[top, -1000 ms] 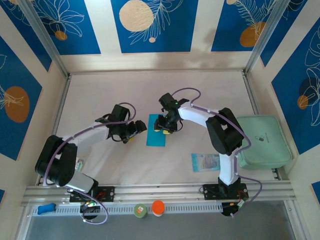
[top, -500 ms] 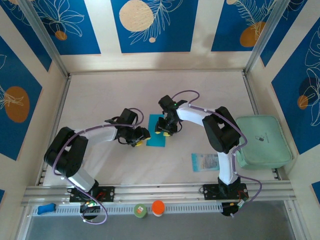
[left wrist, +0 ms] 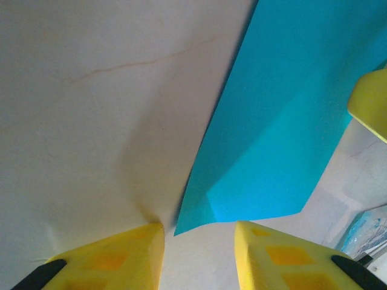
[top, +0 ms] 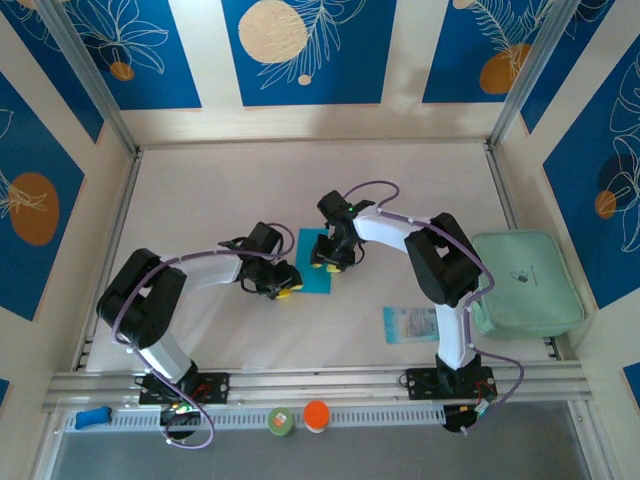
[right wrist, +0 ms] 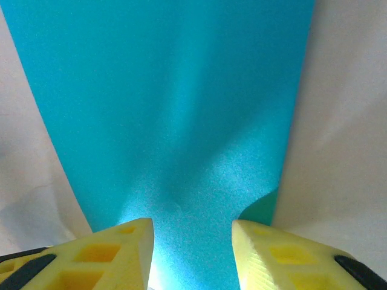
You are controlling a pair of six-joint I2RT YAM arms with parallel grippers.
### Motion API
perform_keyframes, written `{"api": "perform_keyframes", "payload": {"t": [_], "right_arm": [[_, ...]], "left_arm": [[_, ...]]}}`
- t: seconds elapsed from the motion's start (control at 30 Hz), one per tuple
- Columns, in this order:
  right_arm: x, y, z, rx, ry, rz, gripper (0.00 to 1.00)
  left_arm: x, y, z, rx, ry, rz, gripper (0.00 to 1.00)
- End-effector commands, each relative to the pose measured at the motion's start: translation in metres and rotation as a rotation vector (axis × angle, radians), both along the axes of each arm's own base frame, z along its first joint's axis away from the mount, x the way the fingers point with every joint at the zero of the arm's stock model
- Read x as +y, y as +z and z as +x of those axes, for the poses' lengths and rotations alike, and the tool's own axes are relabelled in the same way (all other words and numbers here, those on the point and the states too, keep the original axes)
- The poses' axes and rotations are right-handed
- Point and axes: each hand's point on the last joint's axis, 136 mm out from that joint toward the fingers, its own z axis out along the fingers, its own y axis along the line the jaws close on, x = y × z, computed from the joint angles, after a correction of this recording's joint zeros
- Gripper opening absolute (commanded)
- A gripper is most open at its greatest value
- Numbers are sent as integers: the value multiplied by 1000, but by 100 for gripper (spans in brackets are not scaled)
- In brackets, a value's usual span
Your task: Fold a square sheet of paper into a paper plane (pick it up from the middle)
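Found thin cyan-turquoise square sheet of paper (right wrist: 175, 109) flat on pale table top (left wrist: 91, 121), directly beneath right gripper (right wrist: 192, 226). Noted that gripper's yellow jaws part-spread, straddling the sheet's middle with tips down on it, apparently to pin or bunch it for lifting; no pinch confirmed. Recorded left gripper (left wrist: 198, 229) likewise parted and empty, sheet's corner just ahead of its tips, presumably placed to catch that corner for folding.

Lit brightly from overhead. Threw a soft grey shadow on the table (left wrist: 84, 109) just ahead of the left gripper (left wrist: 198, 254). Blurred the fingertips (right wrist: 118, 254) of the right gripper (right wrist: 192, 254), with a pale sheen on the square sheet of paper (right wrist: 175, 109) between them.
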Motion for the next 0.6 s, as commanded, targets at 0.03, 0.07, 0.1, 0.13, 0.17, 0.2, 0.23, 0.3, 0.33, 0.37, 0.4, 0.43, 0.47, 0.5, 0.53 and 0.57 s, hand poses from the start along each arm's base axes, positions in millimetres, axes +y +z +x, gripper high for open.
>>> {"api": "perform_keyframes", "payload": {"t": [0.03,0.07,0.1,0.13,0.17,0.2,0.23,0.3,0.33,0.37,0.4,0.43,0.47,0.5,0.53,0.57], "right_arm": [[-14,-25,-13,67,-1,-71,41],[-14,-25,-13,68,-1,-69,41],[-14,-25,-13,66,-1,-68,41],[-13,-25,-13,67,-1,-65,40],[-14,-26,-14,70,-1,-67,40],[-14,-26,-14,69,-1,-66,40],[-14,-27,-14,71,-1,-66,40],[-14,-27,-14,72,-1,-67,40],[-14,-27,-14,71,-1,-65,40],[-14,-28,-15,73,0,-64,40],[-14,-28,-15,73,0,-64,40],[-14,-28,-15,73,-1,-63,40],[-14,-29,-15,74,-2,-64,40],[-14,-29,-15,74,-2,-62,40],[-14,-29,-15,75,-2,-63,40],[-14,-29,-15,74,-1,-62,40]], "left_arm": [[-8,0,2,2,-20,-8,34],[-11,2,3,-1,-21,-18,33],[-12,3,4,-5,-24,-26,32],[-14,5,5,-10,-26,-37,31],[-16,8,6,-17,-28,-47,30],[-17,10,8,-23,-29,-57,29],[-19,12,9,-31,-32,-67,28],[-22,19,12,-53,-34,-86,28],[-23,22,14,-64,-34,-92,28],[-23,24,15,-70,-31,-97,28],[-23,25,16,-77,-29,-99,27],[-24,26,17,-83,-28,-102,27],[-24,24,17,-82,-25,-101,27],[-24,23,18,-82,-21,-103,27],[-24,20,18,-77,-17,-99,27],[-23,18,18,-70,-12,-97,27]]}}
